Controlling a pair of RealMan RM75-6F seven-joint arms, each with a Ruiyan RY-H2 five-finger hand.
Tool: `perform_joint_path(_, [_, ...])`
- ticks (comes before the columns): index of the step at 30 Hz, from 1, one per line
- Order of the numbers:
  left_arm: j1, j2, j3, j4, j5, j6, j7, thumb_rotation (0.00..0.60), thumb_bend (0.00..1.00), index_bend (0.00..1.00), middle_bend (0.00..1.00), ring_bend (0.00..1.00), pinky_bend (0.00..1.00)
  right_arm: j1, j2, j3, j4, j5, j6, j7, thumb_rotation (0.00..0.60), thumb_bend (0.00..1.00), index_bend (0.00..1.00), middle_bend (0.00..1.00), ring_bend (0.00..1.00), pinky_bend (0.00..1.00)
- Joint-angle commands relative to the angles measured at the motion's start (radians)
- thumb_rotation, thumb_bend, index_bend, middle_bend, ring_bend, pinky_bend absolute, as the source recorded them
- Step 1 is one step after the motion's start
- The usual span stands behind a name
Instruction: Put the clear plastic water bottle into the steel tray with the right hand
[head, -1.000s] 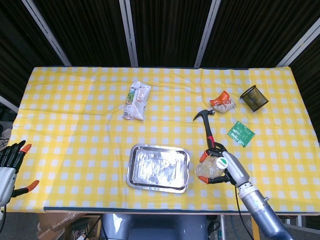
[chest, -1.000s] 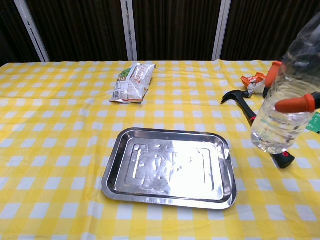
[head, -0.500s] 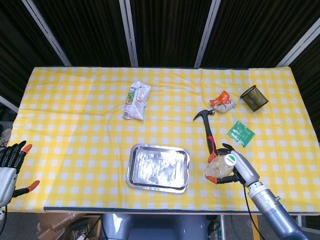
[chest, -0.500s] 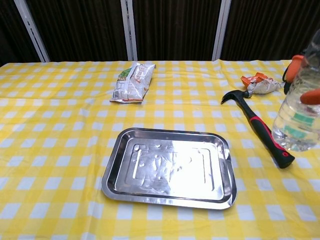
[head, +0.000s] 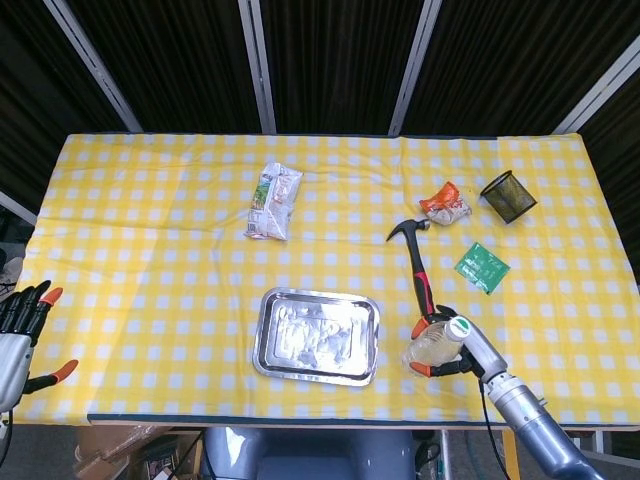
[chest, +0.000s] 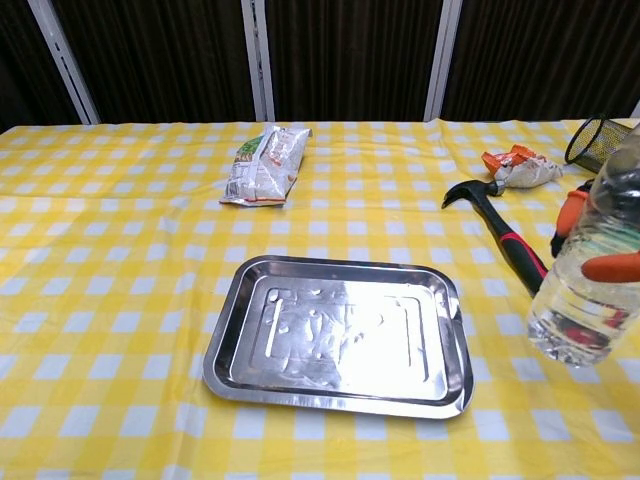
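Clear plastic water bottle is held by the right hand, orange-tipped fingers wrapped around it, lifted above the yellow checked tablecloth, just right of the steel tray, not in it. Tray is seen empty. Red-handled hammer lies behind the bottle. Left hand is held at the table's left edge, fingers spread, nothing held. Snack bag, mesh pen cup, green packet lie further back.
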Motion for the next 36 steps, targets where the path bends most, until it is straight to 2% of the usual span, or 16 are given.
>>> perform_joint_path(1, [0.001,0.0,0.001,-0.002,0.002,0.001,0.001,0.6,0.18,0.05,0.0,0.0,0.0,-0.009,0.1,0.024,-0.074,-0.031,0.043,0.004,0.6,0.54,0.78,0.61,0.27,0.0])
perform_joint_path(10, [0.007,0.005,0.0,-0.002,0.0,0.012,-0.008,0.6,0.18,0.05,0.0,0.0,0.0,0.002,0.414,0.094,-0.321,-0.022,0.068,-0.071,0.6,0.54,0.78,0.61,0.27,0.0])
perform_joint_path(14, [0.007,0.007,0.001,-0.006,-0.004,0.007,-0.011,0.6,0.18,0.05,0.0,0.0,0.0,0.005,0.433,0.083,-0.34,-0.001,0.038,-0.068,0.6,0.54,0.78,0.61,0.27,0.0])
perform_joint_path(20, [0.008,0.012,0.0,-0.006,-0.003,0.011,-0.019,0.6,0.18,0.05,0.0,0.0,0.0,0.024,0.31,0.036,-0.239,0.022,-0.041,-0.058,0.6,0.54,0.78,0.61,0.27,0.0])
perform_joint_path(26, [0.006,0.01,-0.002,-0.002,-0.008,0.006,-0.017,0.6,0.18,0.05,0.0,0.0,0.0,0.026,0.148,-0.001,-0.136,0.011,-0.057,-0.045,0.6,0.54,0.78,0.61,0.27,0.0])
perform_joint_path(32, [0.003,0.007,-0.001,-0.002,-0.006,0.001,-0.007,0.6,0.18,0.05,0.0,0.0,0.0,0.029,0.008,0.001,-0.088,-0.033,-0.01,-0.064,0.6,0.54,0.78,0.61,0.27,0.0])
perform_joint_path(36, [0.004,0.009,-0.003,-0.001,-0.007,0.003,-0.011,0.6,0.18,0.05,0.0,0.0,0.0,0.03,-0.024,0.008,-0.079,-0.043,0.016,-0.066,0.6,0.54,0.78,0.61,0.27,0.0])
